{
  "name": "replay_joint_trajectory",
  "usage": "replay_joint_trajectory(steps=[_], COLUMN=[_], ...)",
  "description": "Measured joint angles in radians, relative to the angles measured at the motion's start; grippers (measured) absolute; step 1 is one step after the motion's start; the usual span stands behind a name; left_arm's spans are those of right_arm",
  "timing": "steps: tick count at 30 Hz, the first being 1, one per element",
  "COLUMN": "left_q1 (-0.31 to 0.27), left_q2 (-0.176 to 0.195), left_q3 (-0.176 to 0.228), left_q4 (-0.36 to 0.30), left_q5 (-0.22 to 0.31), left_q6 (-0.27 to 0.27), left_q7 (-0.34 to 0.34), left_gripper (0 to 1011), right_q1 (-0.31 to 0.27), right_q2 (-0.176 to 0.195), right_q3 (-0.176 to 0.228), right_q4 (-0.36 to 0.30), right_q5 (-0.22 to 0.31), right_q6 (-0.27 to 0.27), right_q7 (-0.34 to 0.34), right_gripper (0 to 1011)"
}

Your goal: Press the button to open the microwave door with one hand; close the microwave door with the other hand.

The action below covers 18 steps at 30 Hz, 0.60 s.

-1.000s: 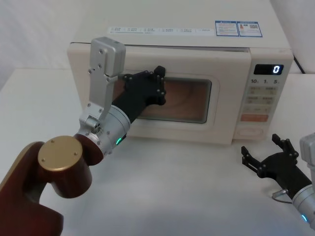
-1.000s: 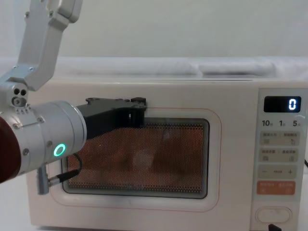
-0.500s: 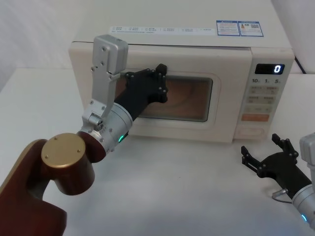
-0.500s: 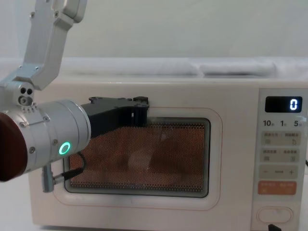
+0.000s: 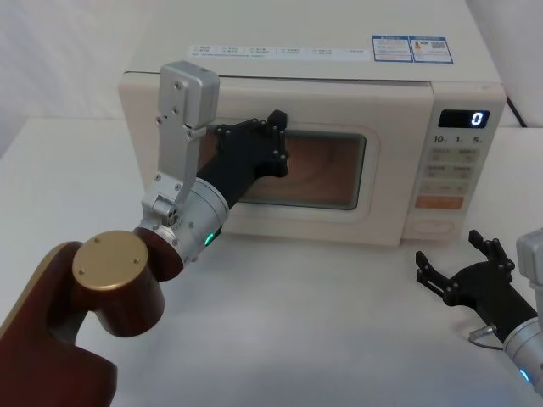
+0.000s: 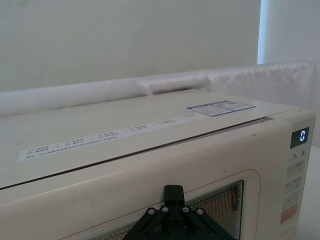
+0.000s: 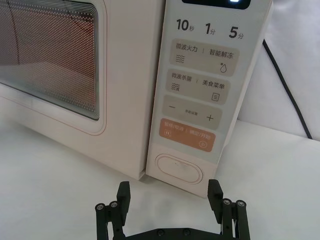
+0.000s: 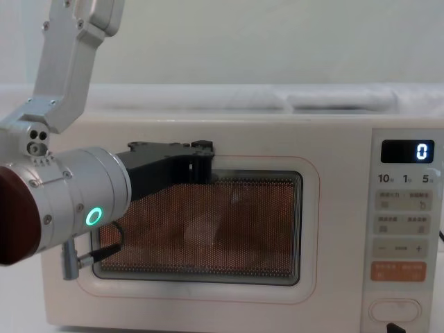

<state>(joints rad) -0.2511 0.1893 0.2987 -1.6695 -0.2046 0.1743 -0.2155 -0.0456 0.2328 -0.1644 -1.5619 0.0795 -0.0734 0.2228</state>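
Frame centre: left gripper [image 5: 273,140] pressed against the microwave door [image 5: 327,199], which sits flush; finger state unclear. Lower right: right gripper [image 5: 462,264], fingers spread, waits below the button [image 7: 178,168].

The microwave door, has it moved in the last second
No. The microwave door has stayed shut: its right edge sits flush with the keypad panel, as it did a second ago. The left gripper rests against it.

left end effector [image 5: 273,140] stretched forward, wrist ring glowing green, right end effector [image 5: 462,264] low, fingers spread apart
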Motion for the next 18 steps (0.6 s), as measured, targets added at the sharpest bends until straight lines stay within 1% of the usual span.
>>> replay_joint_trajectory(steps=[18], left_q1=[-0.005], left_q2=[-0.007], left_q3=[-0.005], left_q4=[0.012], left_q5=[0.002], left_q6=[-0.001], left_q7=[0.001], left_gripper=[0], right_q1=[0.0], right_q2=[0.0], right_q3=[0.0], right_q4=[0.0], right_q5=[0.0], right_q6=[0.0], right_q7=[0.0], right_gripper=[1000])
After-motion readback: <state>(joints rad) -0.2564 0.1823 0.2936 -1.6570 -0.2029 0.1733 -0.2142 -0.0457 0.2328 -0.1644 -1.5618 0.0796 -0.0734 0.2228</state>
